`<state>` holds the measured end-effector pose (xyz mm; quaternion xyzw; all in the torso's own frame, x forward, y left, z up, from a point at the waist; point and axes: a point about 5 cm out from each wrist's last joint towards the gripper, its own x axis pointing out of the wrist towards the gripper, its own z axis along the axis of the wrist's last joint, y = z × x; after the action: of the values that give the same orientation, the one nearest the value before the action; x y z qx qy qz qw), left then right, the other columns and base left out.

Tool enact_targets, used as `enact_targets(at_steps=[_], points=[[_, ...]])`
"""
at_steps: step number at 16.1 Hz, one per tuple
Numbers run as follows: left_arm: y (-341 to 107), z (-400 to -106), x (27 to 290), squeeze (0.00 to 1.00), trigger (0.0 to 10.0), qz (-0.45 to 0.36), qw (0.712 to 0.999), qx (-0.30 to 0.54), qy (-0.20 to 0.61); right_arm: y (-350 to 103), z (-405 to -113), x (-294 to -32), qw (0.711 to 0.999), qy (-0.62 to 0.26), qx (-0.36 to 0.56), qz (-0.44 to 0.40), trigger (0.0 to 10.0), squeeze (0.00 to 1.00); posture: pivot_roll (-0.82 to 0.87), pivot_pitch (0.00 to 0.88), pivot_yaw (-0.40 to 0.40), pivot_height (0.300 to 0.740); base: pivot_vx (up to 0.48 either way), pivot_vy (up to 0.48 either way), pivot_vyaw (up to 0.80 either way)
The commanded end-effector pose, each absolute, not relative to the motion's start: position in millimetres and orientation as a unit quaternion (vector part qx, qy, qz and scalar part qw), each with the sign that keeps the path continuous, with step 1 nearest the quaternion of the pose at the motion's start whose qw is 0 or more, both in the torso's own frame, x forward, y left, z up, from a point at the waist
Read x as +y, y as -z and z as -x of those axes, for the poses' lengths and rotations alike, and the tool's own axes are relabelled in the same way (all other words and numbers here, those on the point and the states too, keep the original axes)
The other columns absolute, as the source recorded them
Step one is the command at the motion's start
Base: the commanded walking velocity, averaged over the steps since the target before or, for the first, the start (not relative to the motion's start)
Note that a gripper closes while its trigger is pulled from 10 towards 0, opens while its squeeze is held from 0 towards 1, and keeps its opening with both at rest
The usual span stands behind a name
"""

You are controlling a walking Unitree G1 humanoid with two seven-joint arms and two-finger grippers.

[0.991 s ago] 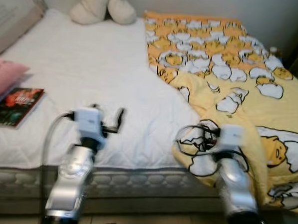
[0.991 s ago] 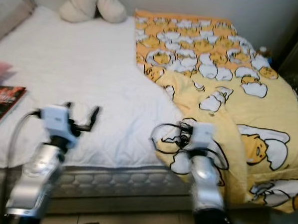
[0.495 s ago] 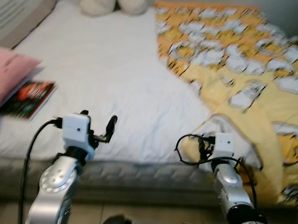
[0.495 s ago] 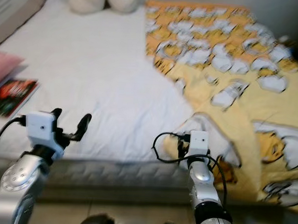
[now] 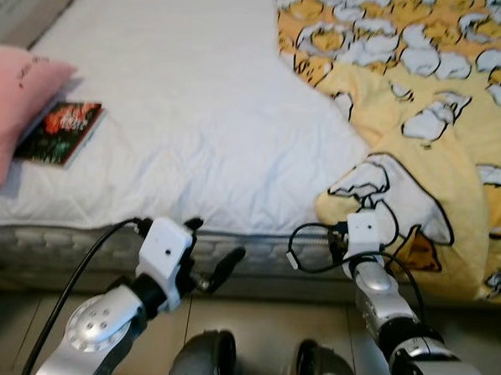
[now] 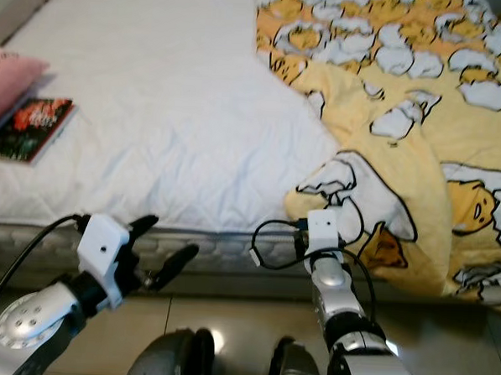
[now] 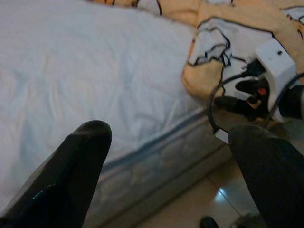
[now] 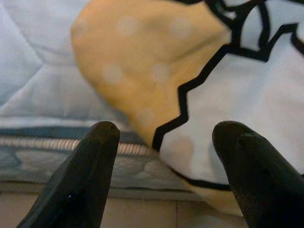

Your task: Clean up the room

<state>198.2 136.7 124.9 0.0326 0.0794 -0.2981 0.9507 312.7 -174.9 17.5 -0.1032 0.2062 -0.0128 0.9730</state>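
White bed (image 5: pixel 196 109) is half covered by a yellow blanket (image 5: pixel 421 146). Its corner should be pinched deep by the wide-open right gripper (image 8: pixel 161 137); the left gripper (image 7: pixel 166 156) is spread wide too.

White quilted mattress (image 5: pixel 187 109) above glossy beige tiled floor (image 6: pixel 226 325).

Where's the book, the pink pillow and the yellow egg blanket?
book (image 5: pixel 60 133): left eye view, middle of its cover.
pink pillow (image 5: pixel 12 87): left eye view, its top face.
yellow egg blanket (image 5: pixel 429 155): left eye view, a plain yellow fold.
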Motion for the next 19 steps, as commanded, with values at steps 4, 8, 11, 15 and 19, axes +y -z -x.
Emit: enact_targets(at_steps=[4,8,11,15,19], points=[[-127,-168,119,0.0,10.0,-0.017,0.918,0.105,0.382,-22,-318,-175,0.968,0.011,0.202,0.146,10.0,0.0,0.23,0.296,0.099,0.715,0.0,0.0,0.0],[-128,-162,117,0.0,10.0,-0.019,0.919,0.109,0.379,-31,-327,-180,0.961,0.015,0.199,0.189,4.4,0.0,0.24,0.304,0.09,0.715,0.0,0.0,0.0],[-130,-162,116,0.0,10.0,-0.017,0.92,0.106,0.376,-40,-332,-186,0.962,0.037,0.176,0.204,0.0,0.0,0.24,0.3,0.088,0.715,0.0,0.0,0.0],[-125,-168,115,0.0,10.0,-0.022,0.921,0.107,0.374,-43,-332,-192,0.966,0.06,0.157,0.196,0.0,0.0,0.22,0.272,0.077,0.715,0.0,0.0,0.0],[-117,-200,122,0.0,10.0,-0.012,0.955,0.092,0.282,-60,-329,-187,0.991,0.05,0.046,0.116,10.0,0.0,0.13,0.168,0.006,0.715,0.0,0.0,0.0]])
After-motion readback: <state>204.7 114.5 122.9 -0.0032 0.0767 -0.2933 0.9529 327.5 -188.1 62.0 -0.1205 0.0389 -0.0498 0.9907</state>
